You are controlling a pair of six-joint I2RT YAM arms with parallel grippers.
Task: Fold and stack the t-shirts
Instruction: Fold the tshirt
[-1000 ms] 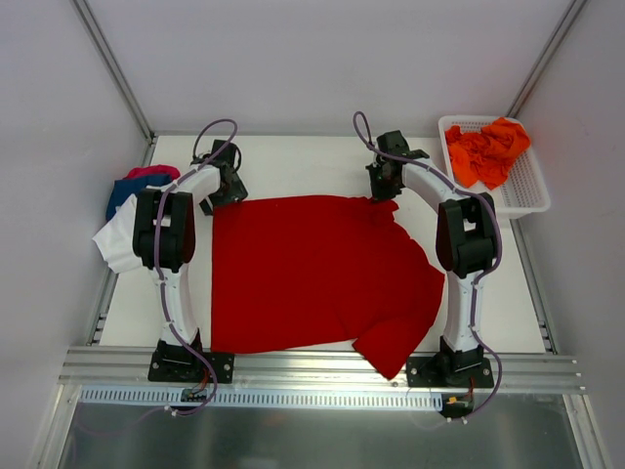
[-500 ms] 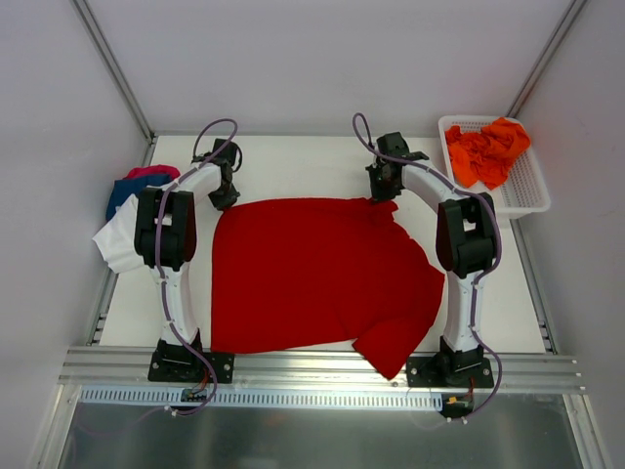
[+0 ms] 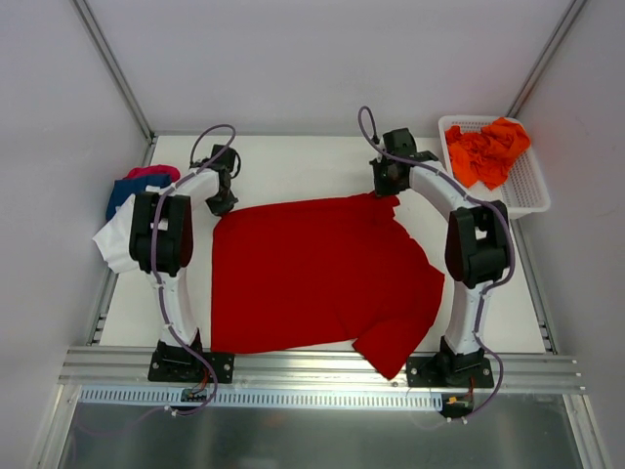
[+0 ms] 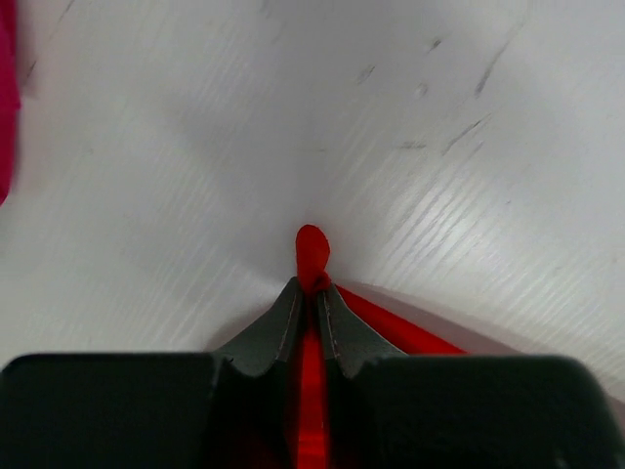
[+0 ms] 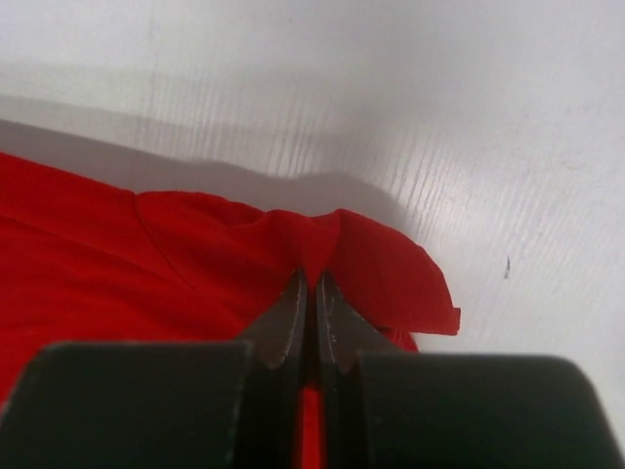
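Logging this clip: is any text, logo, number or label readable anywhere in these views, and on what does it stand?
None can be read.
The red t-shirt is plain, with no print or tag showing.
The white basket, the orange shirts in it and the table carry no visible marking.

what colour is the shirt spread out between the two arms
Plain deep red. The t-shirt shows best in the top external view.

A: What sits at the far right corner?
B: A white plastic mesh basket (image 3: 524, 191), on the white tabletop (image 3: 293, 164).
A: And along the near edge?
B: A ribbed aluminium rail (image 3: 322, 368).
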